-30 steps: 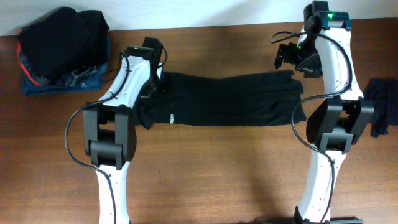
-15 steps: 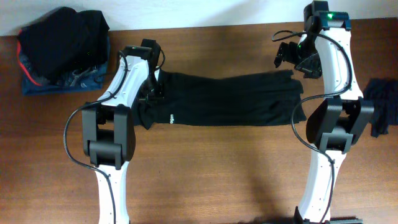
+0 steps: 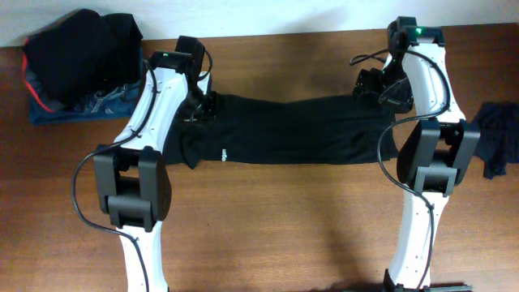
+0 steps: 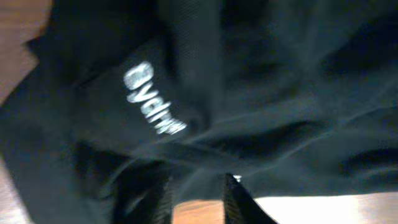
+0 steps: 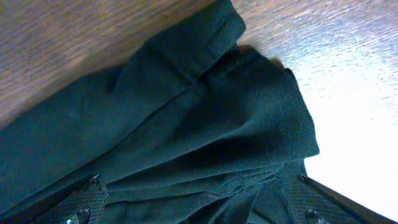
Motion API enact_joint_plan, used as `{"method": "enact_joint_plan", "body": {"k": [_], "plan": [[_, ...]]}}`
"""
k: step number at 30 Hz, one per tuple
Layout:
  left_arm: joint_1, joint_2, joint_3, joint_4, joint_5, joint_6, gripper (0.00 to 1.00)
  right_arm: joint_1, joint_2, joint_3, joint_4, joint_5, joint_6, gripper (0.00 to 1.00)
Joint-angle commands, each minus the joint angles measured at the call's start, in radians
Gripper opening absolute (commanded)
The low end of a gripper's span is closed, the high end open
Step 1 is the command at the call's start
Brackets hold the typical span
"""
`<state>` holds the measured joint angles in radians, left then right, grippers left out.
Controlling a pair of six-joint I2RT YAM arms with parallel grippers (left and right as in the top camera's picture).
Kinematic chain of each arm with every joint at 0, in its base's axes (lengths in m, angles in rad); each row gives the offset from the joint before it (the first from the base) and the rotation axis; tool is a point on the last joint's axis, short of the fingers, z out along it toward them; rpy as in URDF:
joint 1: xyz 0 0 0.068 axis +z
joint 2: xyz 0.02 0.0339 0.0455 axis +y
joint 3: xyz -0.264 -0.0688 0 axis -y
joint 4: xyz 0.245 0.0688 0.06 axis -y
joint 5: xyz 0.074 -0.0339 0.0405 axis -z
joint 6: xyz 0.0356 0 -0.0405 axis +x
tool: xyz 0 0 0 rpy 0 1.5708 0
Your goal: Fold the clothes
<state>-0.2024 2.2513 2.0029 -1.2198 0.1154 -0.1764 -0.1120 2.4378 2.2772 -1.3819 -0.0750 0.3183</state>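
The black T-shirt (image 3: 300, 130) lies folded lengthwise into a long strip across the wooden table, its small white logo (image 3: 222, 152) near the left end. My left gripper (image 3: 200, 109) is at the strip's left end. In the left wrist view its fingers (image 4: 199, 186) stand slightly apart below the logo, not pinching the fabric. My right gripper (image 3: 375, 88) is at the strip's right end. In the right wrist view its fingers (image 5: 199, 199) are spread wide, with bunched fabric (image 5: 186, 124) between them.
A pile of dark clothes (image 3: 77, 61) sits at the back left corner on a blue patterned piece. Another dark garment (image 3: 499, 138) lies at the right edge. The table's far edge meets a white wall.
My right gripper has come down from above the table's far side onto the shirt's right end. My left arm has shifted toward the far side at the left end.
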Motion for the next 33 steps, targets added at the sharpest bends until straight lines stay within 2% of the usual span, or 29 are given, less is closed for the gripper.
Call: {"method": "enact_joint_plan", "body": {"k": [1,9,16,20,33], "plan": [[-0.011,-0.019,0.014,0.034,0.080,0.007,0.29,0.000,0.005,-0.037,0.014,0.005,0.013,0.99],[-0.038,-0.019,0.012,0.057,0.080,0.007,0.31,0.000,0.005,-0.126,0.091,0.005,0.013,0.99],[-0.041,-0.008,0.010,0.059,0.079,0.007,0.31,0.000,0.005,-0.127,0.128,0.005,0.039,1.00],[-0.046,0.012,0.010,0.057,0.079,0.007,0.31,0.000,0.005,-0.127,0.136,0.005,0.039,0.91],[-0.047,0.062,0.010,0.048,0.080,0.007,0.31,-0.001,0.005,-0.127,0.157,0.013,0.117,0.53]]}}
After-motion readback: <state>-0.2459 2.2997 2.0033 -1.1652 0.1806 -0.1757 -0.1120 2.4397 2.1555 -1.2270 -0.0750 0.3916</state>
